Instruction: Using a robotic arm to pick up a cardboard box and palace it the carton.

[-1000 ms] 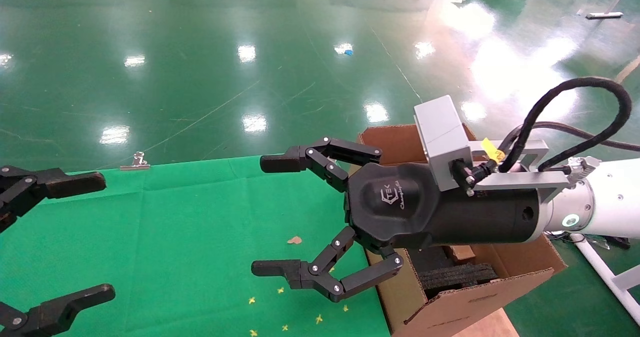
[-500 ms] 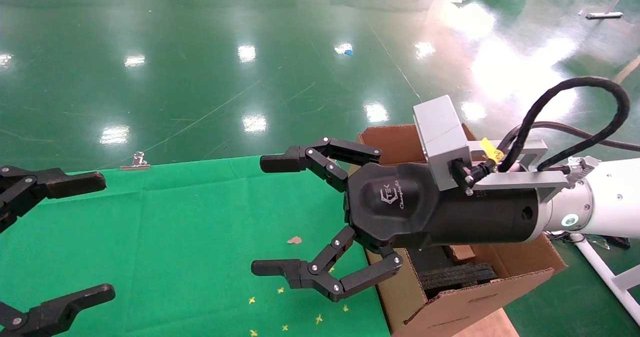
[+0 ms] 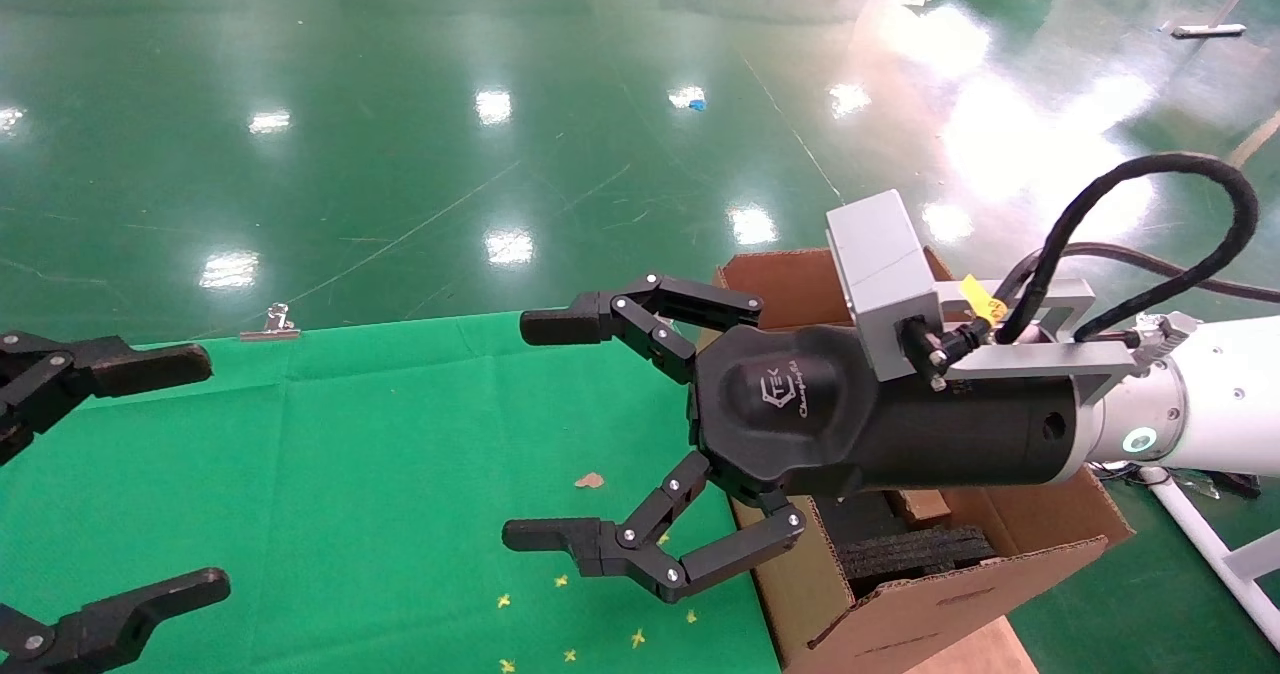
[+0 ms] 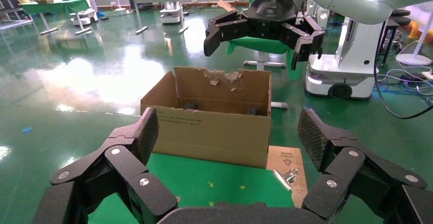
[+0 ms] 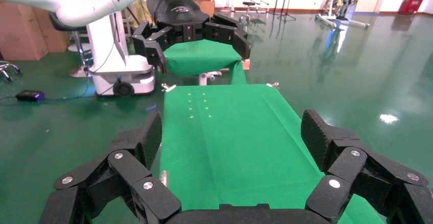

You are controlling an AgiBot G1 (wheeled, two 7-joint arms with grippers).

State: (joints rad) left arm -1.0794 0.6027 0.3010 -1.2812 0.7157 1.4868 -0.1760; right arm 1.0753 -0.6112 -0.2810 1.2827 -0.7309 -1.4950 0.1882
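Looking down from the head camera, nothing has shifted over the last second: the white tubular robotic arm with the green-lit ring (image 3: 1190, 419) hangs in the same spot, its right gripper (image 3: 535, 432) spread wide and holding nothing, poised above the green cloth-covered desk (image 3: 300, 474) just beside the large brown corrugated carton (image 3: 1000, 564). The black foam inserts (image 3: 905, 549) show inside the carton below the gripper body. At the desk's left edge the left gripper (image 3: 150, 474) also stands wide open and empty, just as it was. A small brown scrap (image 3: 589, 480) and a few yellow marks (image 3: 560, 614) lie on the cloth, and a metal binder clip (image 3: 270, 324) sits at its far edge. The slim cardboard box is nowhere in this view.

From the left wrist, the left gripper's ribbed black fingers (image 4: 145, 134) frame the carton (image 4: 209, 127) with its torn, ragged back flap, standing off the end of the desk (image 4: 204, 180); the right gripper (image 4: 263, 38) hovers open above it. Another binder clip (image 4: 286, 175) lies near the carton's corner. No slim box here either.

From the right wrist, the right gripper's fingers (image 5: 319, 134) gape over the bare green desk (image 5: 230, 127), with the left gripper (image 5: 196, 40) open at the far end. Again, no box.

The stillness suggests a pause: either the box is already down among the foam, hidden, or it is out of sight altogether; I cannot tell which.
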